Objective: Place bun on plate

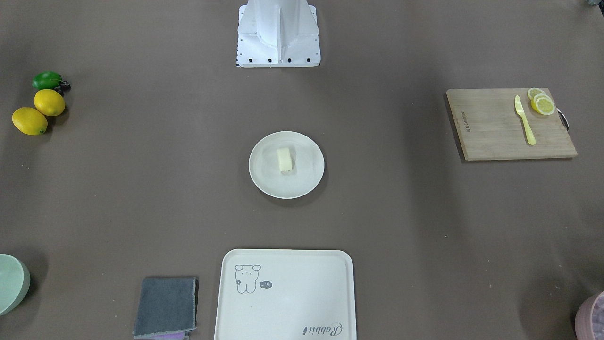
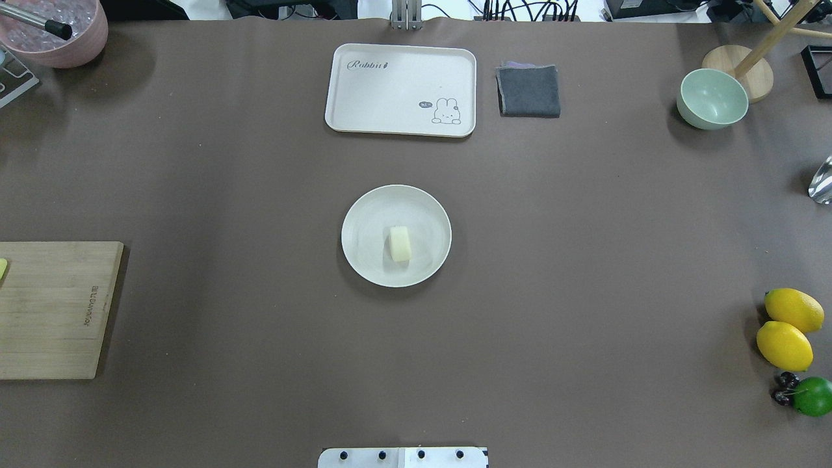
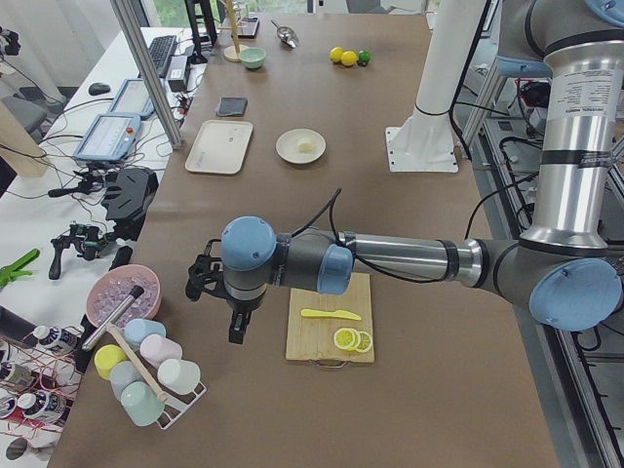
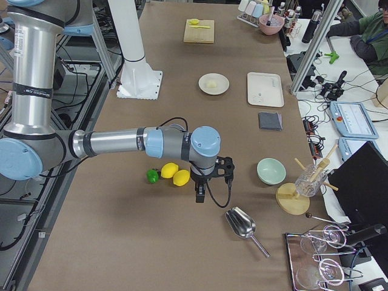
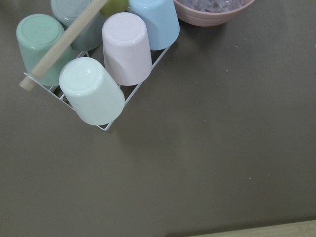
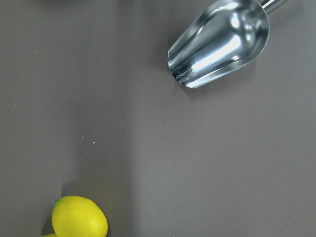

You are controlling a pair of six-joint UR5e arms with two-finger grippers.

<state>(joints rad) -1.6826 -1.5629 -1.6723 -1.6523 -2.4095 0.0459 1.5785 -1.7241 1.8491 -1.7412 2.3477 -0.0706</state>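
Note:
The pale cream bun [image 2: 400, 244] lies on its side a little off centre on the round off-white plate [image 2: 370, 221] in the middle of the table; the front view shows the same bun [image 1: 284, 159] on the plate [image 1: 264, 182]. Neither arm is near it. My left gripper [image 3: 237, 328] hangs over the table's left end between the cup rack and the cutting board. My right gripper [image 4: 200, 194] hangs over the right end beside the lemons. Both show only in the side views, and both are open.
A cream rabbit tray [image 2: 401, 90] and a grey cloth [image 2: 528, 91] lie beyond the plate. A green bowl [image 2: 712, 99], two lemons [image 2: 784, 345] and a lime [image 2: 813, 396] sit at the right. A cutting board [image 1: 509, 123] holds a knife and lemon slices. A metal scoop [image 6: 219, 43] lies near the right gripper, a cup rack [image 5: 94, 59] near the left.

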